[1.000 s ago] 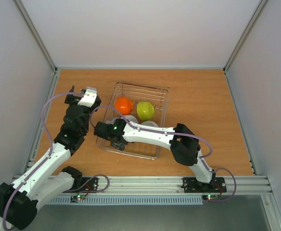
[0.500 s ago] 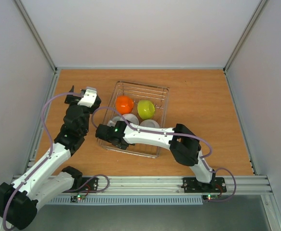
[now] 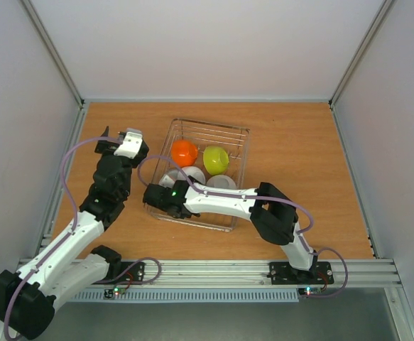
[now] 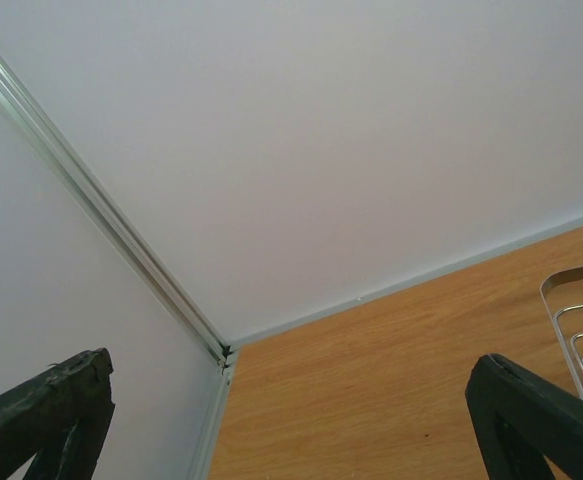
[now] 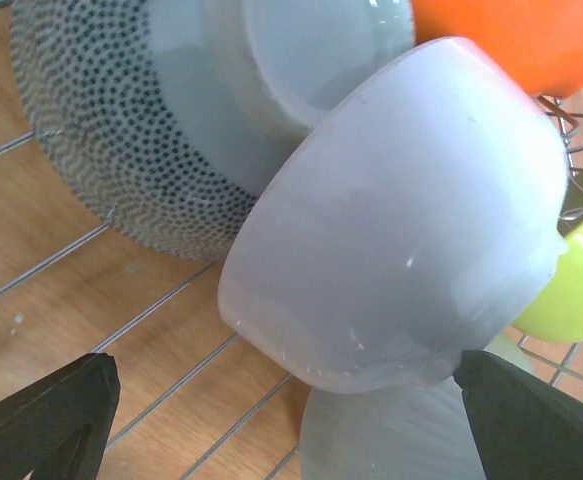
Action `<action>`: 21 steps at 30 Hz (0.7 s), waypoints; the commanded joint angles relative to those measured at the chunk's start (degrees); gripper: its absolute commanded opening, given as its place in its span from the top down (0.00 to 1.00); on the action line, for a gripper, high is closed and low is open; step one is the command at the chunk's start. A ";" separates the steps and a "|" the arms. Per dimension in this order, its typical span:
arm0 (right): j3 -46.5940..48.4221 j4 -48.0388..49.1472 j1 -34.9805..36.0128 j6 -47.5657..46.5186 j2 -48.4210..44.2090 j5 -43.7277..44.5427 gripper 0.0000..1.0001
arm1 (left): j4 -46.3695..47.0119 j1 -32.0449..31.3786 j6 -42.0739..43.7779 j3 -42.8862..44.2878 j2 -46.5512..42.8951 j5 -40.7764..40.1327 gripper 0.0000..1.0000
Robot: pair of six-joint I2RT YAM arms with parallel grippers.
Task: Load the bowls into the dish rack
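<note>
Bowls all inside the dish rack (image 3: 210, 126) on the bench (image 3: 299, 156), namely orange bowl (image 3: 184, 153), lime green bowl (image 3: 216, 159), grey bowl (image 5: 101, 130) and two white bowls (image 5: 401, 220), so loading looks complete; right end effector (image 5: 286, 420) spread empty over them, left end effector (image 4: 291, 420) spread empty beside the rack.

White walls (image 3: 207, 42) — wooden table (image 3: 299, 149).

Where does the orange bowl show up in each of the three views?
Top external: orange bowl in the dish rack's far left part, beside the lime green bowl.
Left wrist: not in it.
Right wrist: top right corner, beyond a white bowl.
Shared landmark: the dish rack's wire, visible in all three views.
</note>
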 commanded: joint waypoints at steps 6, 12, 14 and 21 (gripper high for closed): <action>-5.97 6.31 -1.30 9.93 -4.01 3.41 0.03 | 3.81 -0.01 -0.33 -0.59 -0.84 0.46 0.04; -6.74 8.50 -1.51 9.10 -3.59 2.14 0.09 | 3.59 -0.01 -0.48 -0.57 -0.80 0.64 0.04; -7.56 10.13 -1.66 8.17 -4.04 0.83 0.16 | 3.63 -0.01 -0.45 -0.57 -0.80 0.64 0.04; -9.29 14.97 -1.85 3.93 -5.15 -1.70 0.32 | 3.45 -0.01 -0.63 -0.62 -0.80 0.90 0.04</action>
